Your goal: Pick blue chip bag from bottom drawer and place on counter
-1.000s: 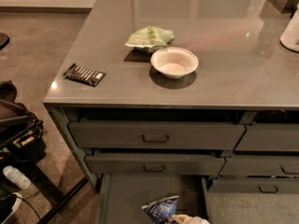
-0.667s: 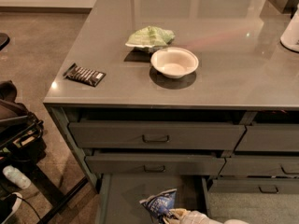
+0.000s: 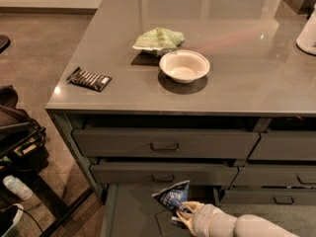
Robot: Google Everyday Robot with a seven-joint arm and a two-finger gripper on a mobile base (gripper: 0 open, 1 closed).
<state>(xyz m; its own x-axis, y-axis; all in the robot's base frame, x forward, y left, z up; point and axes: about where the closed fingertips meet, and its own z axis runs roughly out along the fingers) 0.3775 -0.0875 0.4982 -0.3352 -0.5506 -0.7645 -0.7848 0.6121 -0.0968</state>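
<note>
Reaching in from the lower right edge of your view, the pale arm (image 3: pixel 247 226) puts your gripper (image 3: pixel 183 214) inside the open bottom drawer (image 3: pixel 129 212), low over its bare grey-green floor. You can see its yellowish fingers (image 3: pixel 186 210) pinched together on the lower right corner of the blue chip bag (image 3: pixel 172 196), so the bag is in the grip. The bag stands tilted, its lighter top edge angled up, and it sits near the middle of the drawer, close under the front of the second drawer (image 3: pixel 197 174). Whether the bag's bottom touches the drawer floor you cannot tell. The top drawer (image 3: pixel 123 143) is stacked above, and each of those two has a small dark handle. On the counter (image 3: pixel 247 68) you have a white bowl (image 3: pixel 184 66) with a pale green bag (image 3: pixel 159 38) just behind it, and a black striped packet (image 3: pixel 89 79) well apart from them, near the left front corner.
</note>
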